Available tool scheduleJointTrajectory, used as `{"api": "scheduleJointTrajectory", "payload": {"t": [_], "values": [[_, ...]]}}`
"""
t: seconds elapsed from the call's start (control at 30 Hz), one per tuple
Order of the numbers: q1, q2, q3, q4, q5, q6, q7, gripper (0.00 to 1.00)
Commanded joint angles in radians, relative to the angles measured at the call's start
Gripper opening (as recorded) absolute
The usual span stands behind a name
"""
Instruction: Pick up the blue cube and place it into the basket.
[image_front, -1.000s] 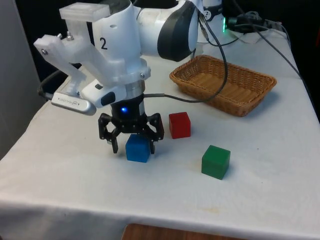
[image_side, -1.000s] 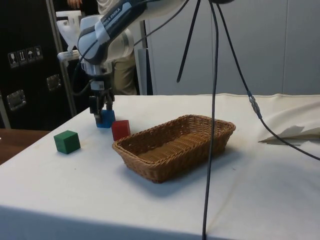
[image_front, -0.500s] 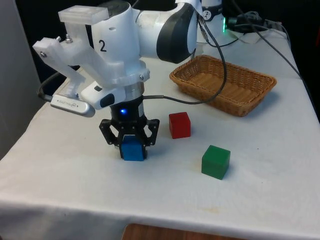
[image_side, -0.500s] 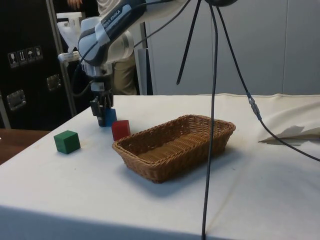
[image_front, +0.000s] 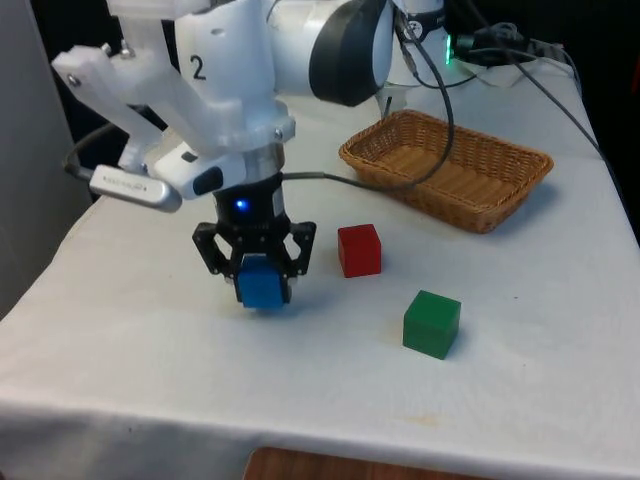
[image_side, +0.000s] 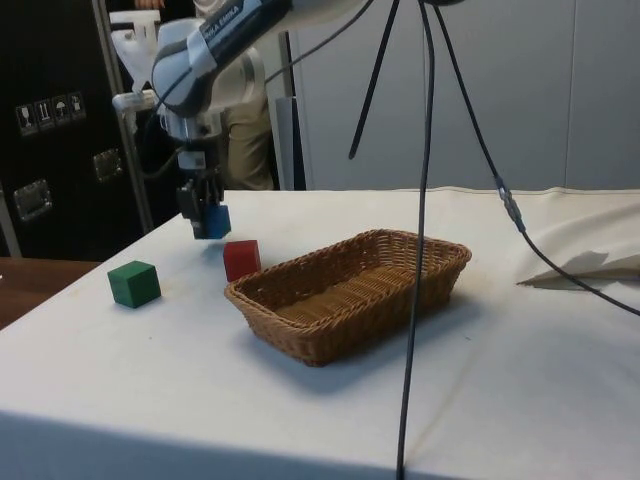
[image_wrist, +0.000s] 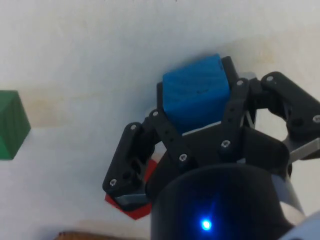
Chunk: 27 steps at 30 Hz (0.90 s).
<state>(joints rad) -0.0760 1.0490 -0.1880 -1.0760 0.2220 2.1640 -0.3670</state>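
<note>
Gripper (image_front: 262, 283): clamped on the blue cube (image_front: 263, 285), now raised clear of the cloth it rested on half a second ago. Basket (image_front: 447, 168): well apart from the gripper, beyond the red cube (image_front: 359, 249). Wrist view: the fingers (image_wrist: 165, 131) cover most of the red cube.

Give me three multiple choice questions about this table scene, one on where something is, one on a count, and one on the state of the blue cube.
1. Where does the red cube stand?
A. inside the basket
B. on the cloth, between the gripper and the basket
C. on top of the green cube

2. How many cubes are there?
A. two
B. three
C. four

3. What is the state of the blue cube?
A. held in the gripper, off the cloth
B. lying in the basket
C. resting free on the cloth

Answers: 1 B, in the side view it sits beside the basket, with the gripper on its other side. 2 B, blue, red and the green cube. 3 A, the fingers clamp it and the side view shows a gap beneath it.
</note>
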Motion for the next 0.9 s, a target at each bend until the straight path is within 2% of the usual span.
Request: {"api": "scheduleJointTrajectory", "payload": {"t": [0.0,0.23,0.27,0.3,0.53,0.57,0.87], "values": [[0.001,-0.015,-0.001,-0.009,-0.001,-0.006,-0.003,0.0],[0.004,-0.061,-0.01,-0.015,-0.002,-0.05,-0.006,0.0],[0.003,-0.045,-0.008,-0.006,0.0,-0.045,-0.004,0.0],[0.004,-0.066,-0.011,-0.015,-0.002,-0.055,-0.006,0.0],[0.007,-0.109,-0.019,-0.017,-0.002,-0.103,-0.011,0.0],[0.006,-0.097,-0.018,-0.007,0.0,-0.102,-0.009,0.0],[0.012,-0.173,-0.032,-0.033,-0.002,-0.162,-0.012,0.0]]}}
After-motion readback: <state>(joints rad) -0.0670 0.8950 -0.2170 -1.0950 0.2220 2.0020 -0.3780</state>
